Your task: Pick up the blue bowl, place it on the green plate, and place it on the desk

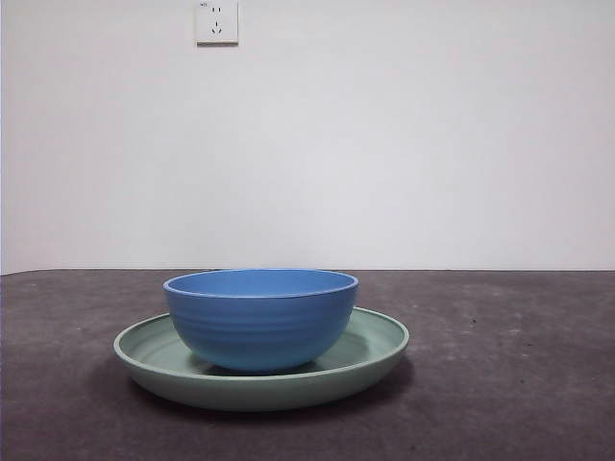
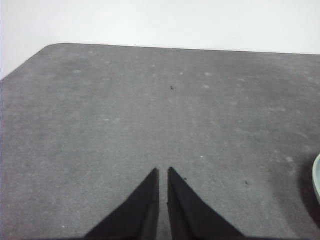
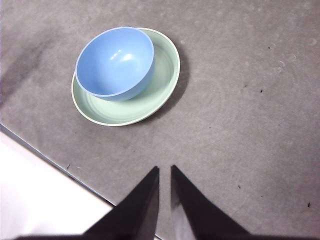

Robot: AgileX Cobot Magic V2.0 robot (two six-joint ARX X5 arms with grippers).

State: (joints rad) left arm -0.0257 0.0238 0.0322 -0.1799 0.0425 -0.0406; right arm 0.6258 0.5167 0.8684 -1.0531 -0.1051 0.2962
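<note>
The blue bowl [image 1: 260,317] stands upright inside the green plate [image 1: 375,355], which rests on the desk [image 1: 509,365]. The right wrist view shows the bowl [image 3: 116,62] on the plate [image 3: 162,82] from above, well away from my right gripper [image 3: 164,171], whose jaws are shut and empty. My left gripper [image 2: 163,172] is shut and empty over bare desk [image 2: 150,110]; only a sliver of the plate's rim [image 2: 317,177] shows at that picture's edge. Neither gripper shows in the front view.
A white wall with a socket [image 1: 217,21] stands behind the desk. The desk's edge [image 3: 55,161] runs close to my right gripper, with pale floor beyond it. The desk's rounded far corner [image 2: 50,47] shows in the left wrist view.
</note>
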